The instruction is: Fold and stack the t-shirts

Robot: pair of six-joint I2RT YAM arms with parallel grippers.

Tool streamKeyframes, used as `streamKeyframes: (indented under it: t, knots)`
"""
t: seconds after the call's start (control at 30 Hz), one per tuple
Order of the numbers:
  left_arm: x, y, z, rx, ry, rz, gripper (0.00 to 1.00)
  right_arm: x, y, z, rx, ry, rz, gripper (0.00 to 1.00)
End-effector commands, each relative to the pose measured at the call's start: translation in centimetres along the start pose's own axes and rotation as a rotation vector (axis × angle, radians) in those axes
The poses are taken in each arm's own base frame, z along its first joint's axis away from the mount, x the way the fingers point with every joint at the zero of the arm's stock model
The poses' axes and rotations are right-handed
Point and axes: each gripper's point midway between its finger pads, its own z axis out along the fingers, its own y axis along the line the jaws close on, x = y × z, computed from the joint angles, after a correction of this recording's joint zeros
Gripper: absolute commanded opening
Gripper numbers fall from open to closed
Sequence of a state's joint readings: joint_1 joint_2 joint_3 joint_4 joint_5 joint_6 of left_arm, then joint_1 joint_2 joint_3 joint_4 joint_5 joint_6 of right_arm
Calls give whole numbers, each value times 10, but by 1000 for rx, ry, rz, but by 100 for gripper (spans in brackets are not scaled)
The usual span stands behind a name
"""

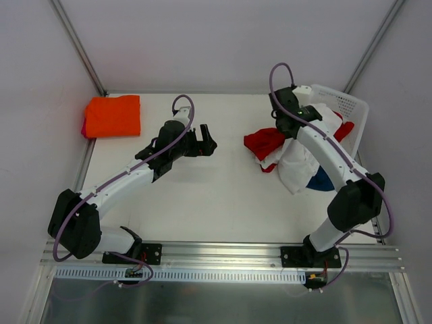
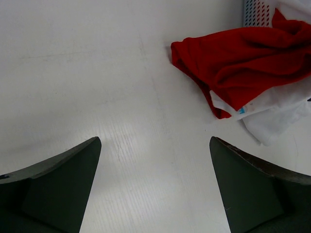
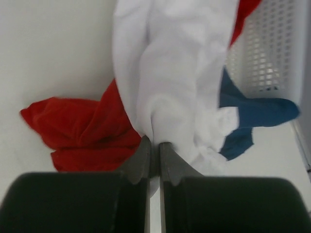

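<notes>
Clamped tight on a bunch of cloth, our right end effector (image 3: 154, 148) holds the white t-shirt (image 3: 175, 73), which drapes away ahead of its fingers. Left of that end effector, under the white cloth, a red t-shirt (image 3: 82, 126) lies crumpled on the table (image 2: 73, 73). To its right a blue t-shirt (image 3: 257, 114) trails against the basket (image 3: 272, 53).

We judge the task barely under way. One orange t-shirt (image 1: 113, 115) lies folded flat, well off to the left of our left end effector (image 2: 155, 143), while the white, red and blue ones are not yet folded.

Red and white cloth seems to spill from the basket; how much is inside we cannot tell.

Our left end effector stands wide apart over the table, holding nothing, with the red t-shirt ahead to its right.
</notes>
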State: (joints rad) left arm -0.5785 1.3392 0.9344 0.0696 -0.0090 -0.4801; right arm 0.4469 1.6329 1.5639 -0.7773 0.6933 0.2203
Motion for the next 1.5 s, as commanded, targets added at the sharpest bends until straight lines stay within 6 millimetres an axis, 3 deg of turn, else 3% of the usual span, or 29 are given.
streamKeyframes:
  t: [0.0,0.13,0.23,0.5,0.6,0.7,0.73,0.77,0.8,0.83,0.87,0.9,1.0,1.2,1.47]
  knots:
    - [-17,-17,-5,44,-47,4,96,-42,-82,-30,165,-142,130,1]
    - [-17,-18,-5,48,-46,1,95,-60,-155,-53,294,-222,243,1]
    - [-17,-18,-5,48,-46,0,95,-60,-184,-60,356,-239,288,0]
    - [-19,-19,-7,51,-51,3,95,-62,-202,-63,383,-241,308,1]
    - [-19,-19,-8,49,-53,3,95,-64,-196,-60,349,-241,302,1]
    - [-19,-19,-6,50,-48,1,95,-57,-164,-40,215,-190,275,0]
    - [-18,-19,-4,48,-44,0,96,-53,-142,-32,116,-154,262,1]
    - [-17,-18,-4,47,-43,0,96,-48,-130,-27,73,-128,255,8]
    - [-19,-19,-4,48,-46,0,95,-36,-116,-17,35,-83,231,60]
    - [-18,-19,-3,46,-42,1,95,-30,-92,-15,-38,-63,200,92]
    - [-18,-18,-4,46,-44,-1,96,-24,-82,-14,-52,-49,175,99]
    - [-18,-18,-3,44,-41,1,95,-17,-71,-12,-47,-37,134,99]
    - [-16,-17,-3,42,-37,1,96,-6,-70,-11,8,-14,95,99]
    - [-15,-17,-1,39,-32,-1,95,4,-100,-25,102,-34,117,99]
    - [-11,-21,2,58,-10,-10,95,43,-128,-64,96,-34,149,99]
